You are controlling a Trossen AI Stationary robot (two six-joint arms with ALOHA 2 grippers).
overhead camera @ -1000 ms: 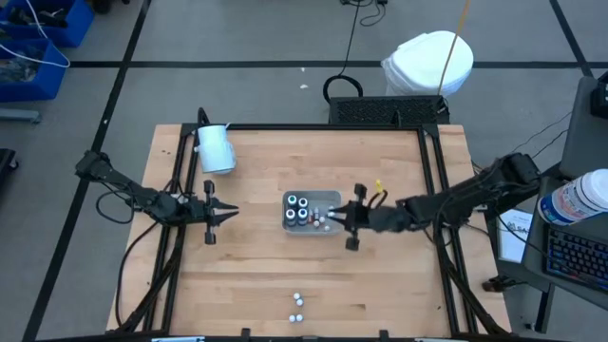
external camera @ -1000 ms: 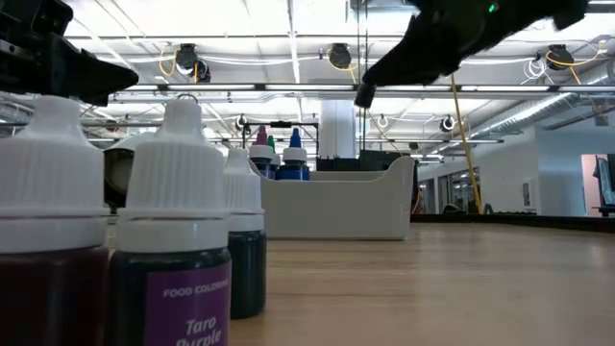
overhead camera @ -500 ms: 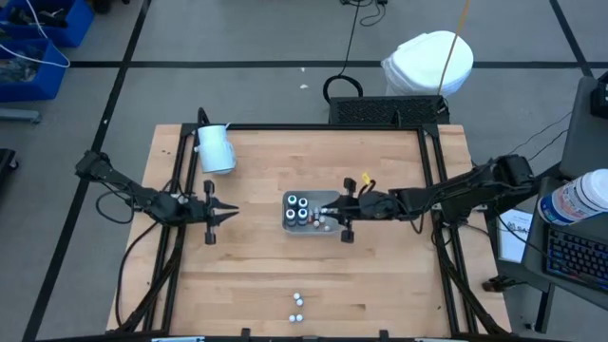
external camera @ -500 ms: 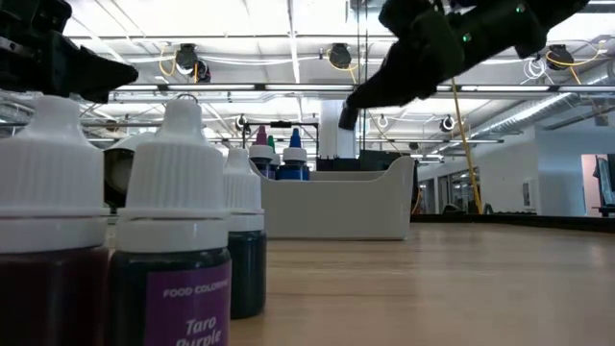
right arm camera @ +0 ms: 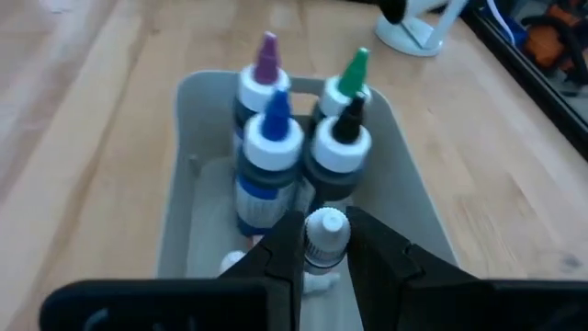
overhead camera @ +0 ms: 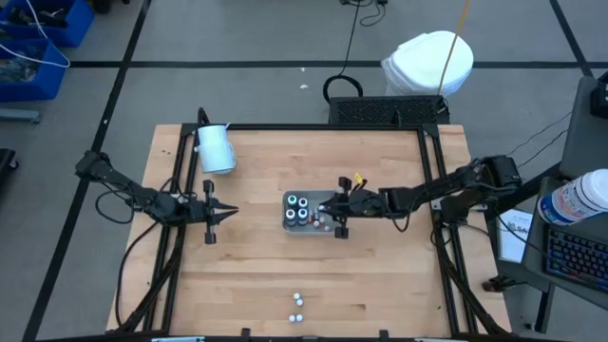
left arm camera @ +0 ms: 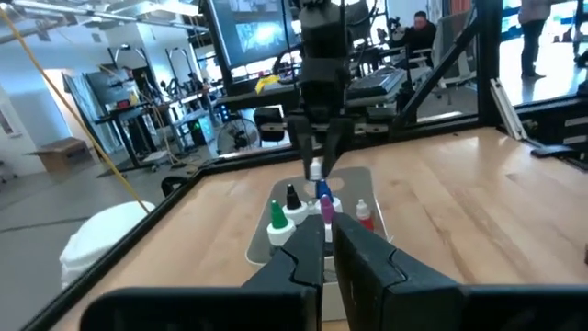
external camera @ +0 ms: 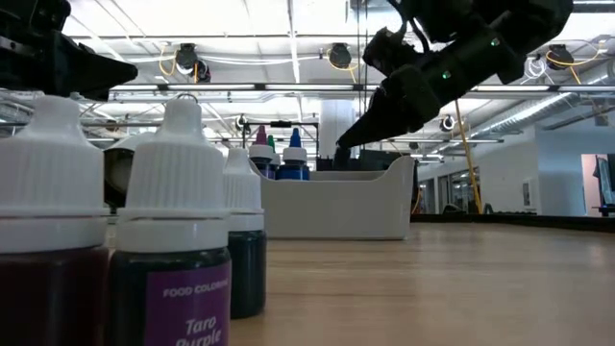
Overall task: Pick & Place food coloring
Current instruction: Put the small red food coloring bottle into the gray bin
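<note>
right gripper (right arm camera: 324, 253): over the right end of the tray, fingers pinching a small white-capped bottle (right arm camera: 325, 234) upright above the tray floor
tray (overhead camera: 329, 199): pale grey, at the table's middle
food coloring in tray: four capped bottles (right arm camera: 299, 129) clustered at its left end
loose bottles (overhead camera: 297, 308): four near the table's front edge
left gripper (overhead camera: 226, 215): left of the tray, well apart, fingers pressed together
white camera-like device on a stand: near the table's back left corner

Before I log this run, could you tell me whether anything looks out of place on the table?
Yes: the white cylinder is held up on its stand near the far left corner, but four bottles stand alone at the near edge, far from the tray.
</note>
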